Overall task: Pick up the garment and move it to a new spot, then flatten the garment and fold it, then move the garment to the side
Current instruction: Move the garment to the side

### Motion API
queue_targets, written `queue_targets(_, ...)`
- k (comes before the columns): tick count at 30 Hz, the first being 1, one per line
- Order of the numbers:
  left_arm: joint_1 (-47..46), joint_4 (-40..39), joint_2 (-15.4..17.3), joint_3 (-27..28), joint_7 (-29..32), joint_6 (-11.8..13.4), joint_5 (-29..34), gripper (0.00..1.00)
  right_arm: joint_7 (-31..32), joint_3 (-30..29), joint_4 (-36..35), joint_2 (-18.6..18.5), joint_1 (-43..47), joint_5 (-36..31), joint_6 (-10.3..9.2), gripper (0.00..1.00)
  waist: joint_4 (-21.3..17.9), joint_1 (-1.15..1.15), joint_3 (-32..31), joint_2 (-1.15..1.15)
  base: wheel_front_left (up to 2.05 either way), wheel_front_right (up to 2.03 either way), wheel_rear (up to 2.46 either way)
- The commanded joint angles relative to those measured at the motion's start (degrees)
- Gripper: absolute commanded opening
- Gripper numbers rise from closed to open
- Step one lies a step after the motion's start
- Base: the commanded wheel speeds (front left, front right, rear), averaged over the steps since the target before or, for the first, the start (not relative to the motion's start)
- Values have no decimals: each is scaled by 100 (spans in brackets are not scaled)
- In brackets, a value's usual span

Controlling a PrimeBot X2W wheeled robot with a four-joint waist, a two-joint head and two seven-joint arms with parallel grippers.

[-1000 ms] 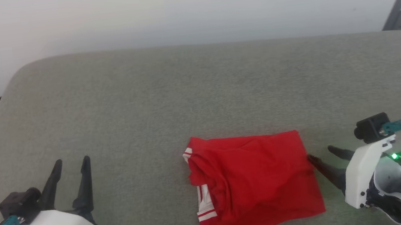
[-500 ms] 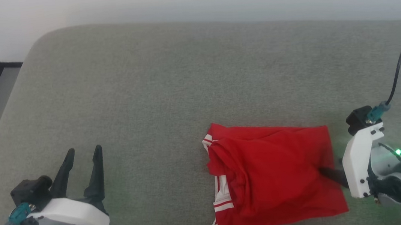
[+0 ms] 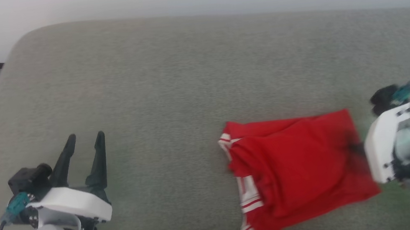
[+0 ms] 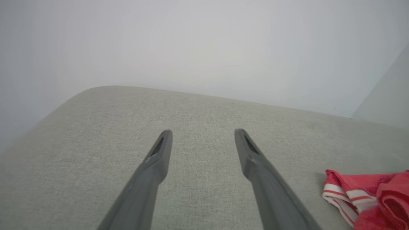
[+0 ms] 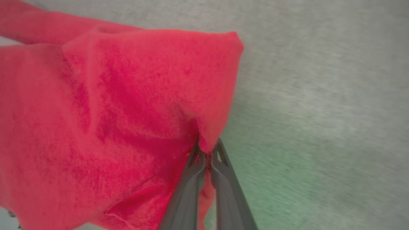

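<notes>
I see folded garment (image 3: 296,170) lower right of centre on grey cushion (image 3: 147,79) — right gripper (image 5: 206,148) pinched on its right edge, likely to drag it aside. Left gripper (image 3: 86,137) spread, idle, lower left.

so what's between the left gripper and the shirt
Nothing: bare grey cushion runs from the open left gripper to the shirt. The head view shows this, and the left wrist view agrees.

You get the right gripper (image 3: 354,148) as a dark blur against the garment (image 3: 295,166), fingertips lost in red cloth, while the cushion (image 3: 149,98) runs off the head view's right side.
</notes>
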Motion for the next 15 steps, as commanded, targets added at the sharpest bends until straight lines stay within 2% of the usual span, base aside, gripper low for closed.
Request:
queue_targets(1, -95, -30, 9, -14, -24, -8, -21, 100, 32, -94, -44, -50, -47, -58, -7, 0, -119, 0, 48, 0, 0, 0, 0)
queue_targets(8, -375, -133, 29, -162, -24, -8, 47, 100, 220, -695, -286, -415, -242, -363, -6, 0, -582, 0, 203, 0, 0, 0, 0)
queue_targets(15, -750, -215, 3, -417, -24, -8, 75, 100, -21, -1091, -232, -993, -622, -528, -5, 0, -1044, 0, 458, 0, 0, 0, 0)
